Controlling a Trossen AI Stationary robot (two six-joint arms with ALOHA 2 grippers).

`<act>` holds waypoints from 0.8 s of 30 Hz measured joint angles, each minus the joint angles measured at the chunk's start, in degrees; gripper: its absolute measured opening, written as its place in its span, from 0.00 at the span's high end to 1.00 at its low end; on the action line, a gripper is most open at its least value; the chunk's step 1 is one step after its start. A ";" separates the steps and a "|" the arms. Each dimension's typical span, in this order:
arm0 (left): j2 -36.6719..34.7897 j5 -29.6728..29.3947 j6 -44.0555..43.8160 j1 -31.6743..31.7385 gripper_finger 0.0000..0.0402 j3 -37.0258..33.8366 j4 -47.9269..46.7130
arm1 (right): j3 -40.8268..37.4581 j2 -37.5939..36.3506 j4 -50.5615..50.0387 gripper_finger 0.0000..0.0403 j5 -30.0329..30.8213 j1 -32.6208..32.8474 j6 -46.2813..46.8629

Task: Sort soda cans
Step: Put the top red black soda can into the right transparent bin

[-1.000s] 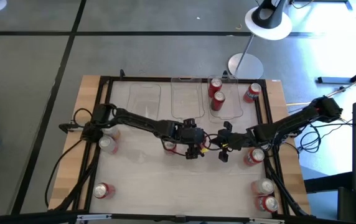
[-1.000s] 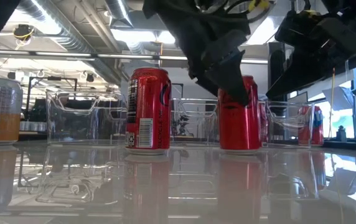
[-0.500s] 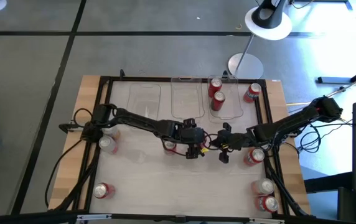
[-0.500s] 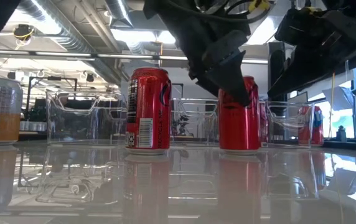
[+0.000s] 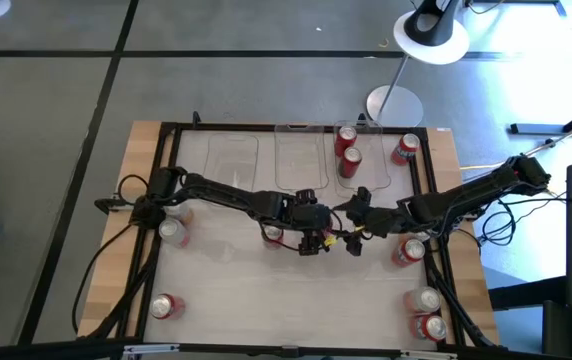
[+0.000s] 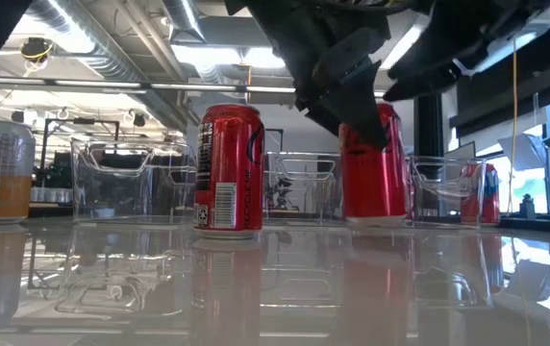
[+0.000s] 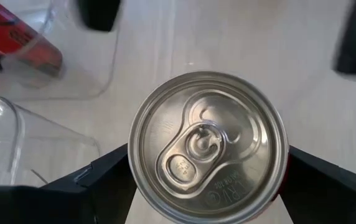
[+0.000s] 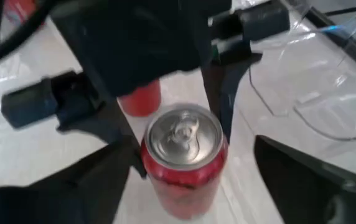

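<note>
Red can (image 7: pixel 208 146) between left hand (image 7: pixel 206 180) fingers

A robotics lab or workshop: exposed silver ducts (image 6: pixel 92 48) and strip lights (image 6: pixel 222 56) run overhead, a black frame (image 5: pixel 171 135) rims the wooden tabletop (image 5: pixel 116 230) on a grey tiled floor (image 5: pixel 46 90), a lamp stand (image 5: pixel 394 102) at the far side.

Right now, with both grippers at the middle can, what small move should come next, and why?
Probably close the right gripper on the red soda can. Its open fingers straddle the can, which the left gripper holds by the sides, seemingly just off the table. It looks like a handover.
</note>
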 joint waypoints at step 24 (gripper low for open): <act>0.00 -0.04 -1.87 -0.09 0.20 0.04 -0.78 | 0.46 0.01 -2.18 0.01 1.36 0.00 0.52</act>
